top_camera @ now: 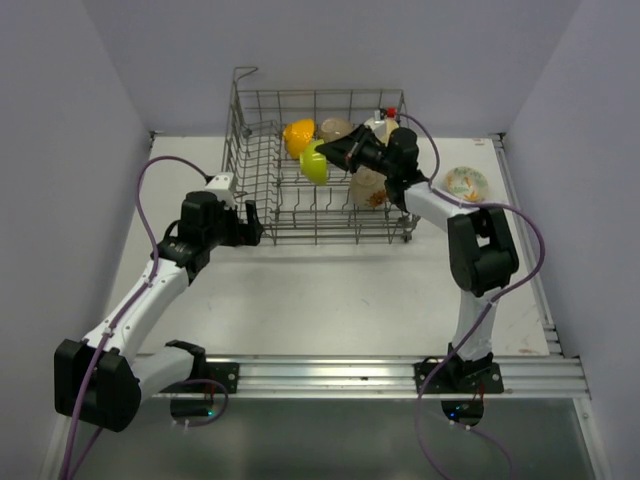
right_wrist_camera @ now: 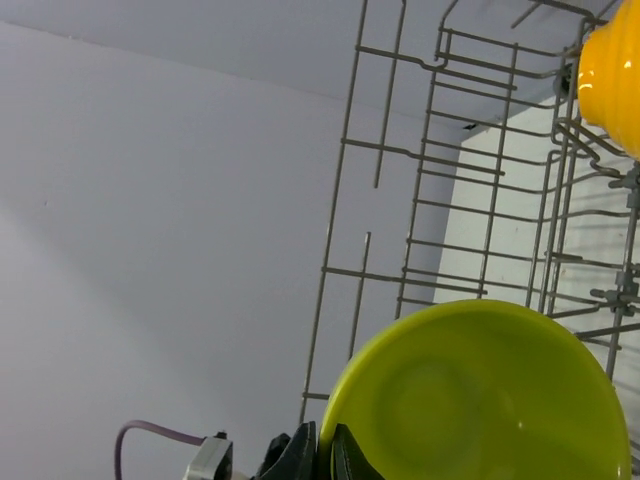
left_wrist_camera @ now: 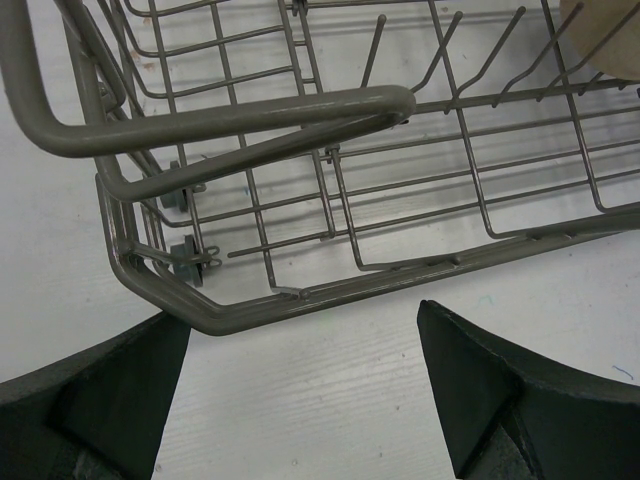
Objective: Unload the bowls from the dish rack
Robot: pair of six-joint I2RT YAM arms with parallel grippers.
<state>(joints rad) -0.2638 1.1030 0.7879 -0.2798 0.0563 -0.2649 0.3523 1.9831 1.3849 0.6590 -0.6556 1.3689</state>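
one patterned bowl (top_camera: 465, 183) is out on the worktop (top_camera: 330, 290); your right fingers (top_camera: 340, 153) pinch the lime bowl (top_camera: 314, 163) by its rim, your left fingers (top_camera: 251, 222) gape empty, and the orange bowl (top_camera: 298, 135) and pale bowls (top_camera: 337, 128) are left in the dish rack (top_camera: 300, 237).

You've got the dish rack (top_camera: 320, 222) at the far centre of the table (top_camera: 330, 290). Inside, mid-rack, the held bowl (top_camera: 314, 165) sits in the right gripper (top_camera: 335, 155), w/ the back bowl (top_camera: 298, 135) just behind it, nr the rear wall. Further bowls (top_camera: 368, 187) stand at the rack's right end. The loose bowl (top_camera: 466, 183) lies on the table, right of the rack. Left gripper (top_camera: 250, 222) sits just outside the near-left corner
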